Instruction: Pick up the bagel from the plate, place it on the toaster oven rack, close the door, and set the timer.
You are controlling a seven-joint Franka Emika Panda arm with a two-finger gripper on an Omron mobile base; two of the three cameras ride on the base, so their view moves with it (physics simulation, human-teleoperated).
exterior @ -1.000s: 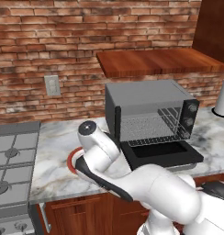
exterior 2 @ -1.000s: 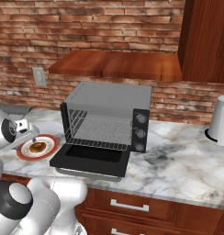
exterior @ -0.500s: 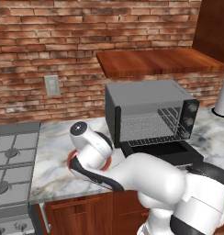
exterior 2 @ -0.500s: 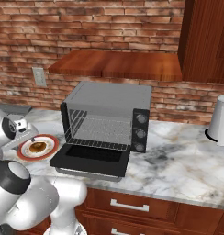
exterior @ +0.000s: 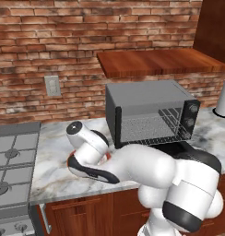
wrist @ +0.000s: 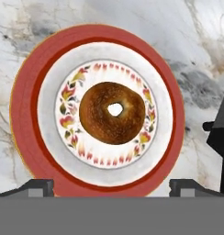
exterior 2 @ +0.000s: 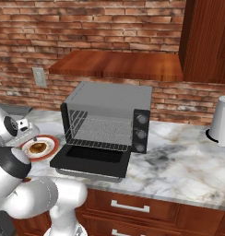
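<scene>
Nothing stands above the bagel (wrist: 112, 113) on the plate (wrist: 31, 137); the lowered door (exterior 2: 92, 160) juts out beside it.

Two cameras look from behind at the toaster oven (exterior: 151, 113); the hand camera looks straight down, close over the plate (wrist: 31, 114).

The bagel (wrist: 112, 113) lies in the middle of the plate (wrist: 29, 114), straight ahead of the gripper (wrist: 112, 187) and beyond its spread fingertips (wrist: 38, 187). The plate rests on the marble counter (exterior 2: 179, 161). To the hand's right stands the toaster oven (exterior 2: 109, 115), its door (exterior 2: 92, 160) lying down flat on the counter.
</scene>
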